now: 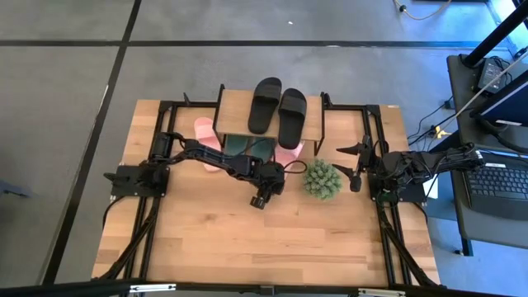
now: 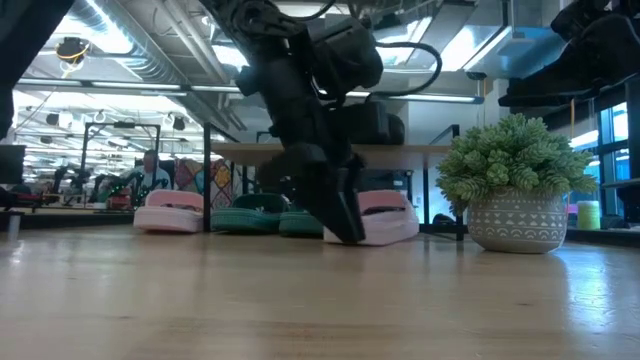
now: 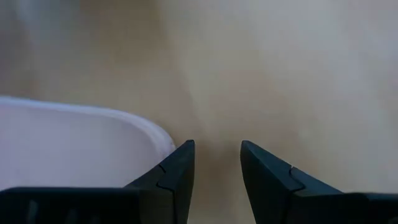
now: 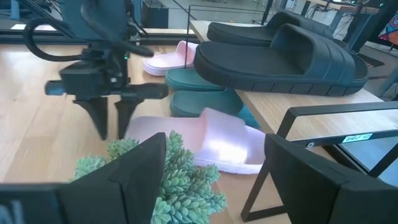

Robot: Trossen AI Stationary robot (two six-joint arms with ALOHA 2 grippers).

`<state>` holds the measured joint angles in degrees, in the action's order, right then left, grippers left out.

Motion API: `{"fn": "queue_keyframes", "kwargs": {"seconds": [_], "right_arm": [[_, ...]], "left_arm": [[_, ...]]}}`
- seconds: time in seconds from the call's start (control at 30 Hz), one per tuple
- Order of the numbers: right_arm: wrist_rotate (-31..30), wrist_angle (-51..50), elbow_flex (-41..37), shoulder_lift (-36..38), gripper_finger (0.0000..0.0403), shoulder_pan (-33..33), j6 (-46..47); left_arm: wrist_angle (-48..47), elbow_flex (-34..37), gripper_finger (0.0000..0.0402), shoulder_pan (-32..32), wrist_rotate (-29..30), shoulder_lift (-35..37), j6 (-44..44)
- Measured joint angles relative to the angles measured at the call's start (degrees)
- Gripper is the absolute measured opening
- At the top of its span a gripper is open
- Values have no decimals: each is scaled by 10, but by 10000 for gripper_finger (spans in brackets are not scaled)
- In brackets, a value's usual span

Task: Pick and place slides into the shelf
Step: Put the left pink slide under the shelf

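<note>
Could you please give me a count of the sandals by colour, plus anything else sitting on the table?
Black slides, on top of the shelf: 2
Dark green slides, under the shelf: 2
Pink slides, one at each end of the green pair: 2
Potted plant: 1
Shelf: 1
Total: 8

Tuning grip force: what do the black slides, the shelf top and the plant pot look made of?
Black slides: matte moulded rubber or foam, seamless. Shelf top: light, unglossed wood with visible grain. Plant pot: pale ceramic or plastic with a patterned band; cannot tell which.
</note>
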<state>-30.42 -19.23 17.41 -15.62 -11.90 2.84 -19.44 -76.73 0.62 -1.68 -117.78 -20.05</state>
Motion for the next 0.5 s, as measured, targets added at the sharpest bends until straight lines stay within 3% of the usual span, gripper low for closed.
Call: {"fn": "queue_keyframes", "kwargs": {"seconds": [0.23, 0.5], "right_arm": [[0, 0, 0, 0, 272, 0, -1], [0, 0, 0, 0, 272, 0, -2]], "left_arm": [[48, 0, 123, -9, 62, 0, 5], [88, 0, 123, -36, 71, 0, 5]]}}
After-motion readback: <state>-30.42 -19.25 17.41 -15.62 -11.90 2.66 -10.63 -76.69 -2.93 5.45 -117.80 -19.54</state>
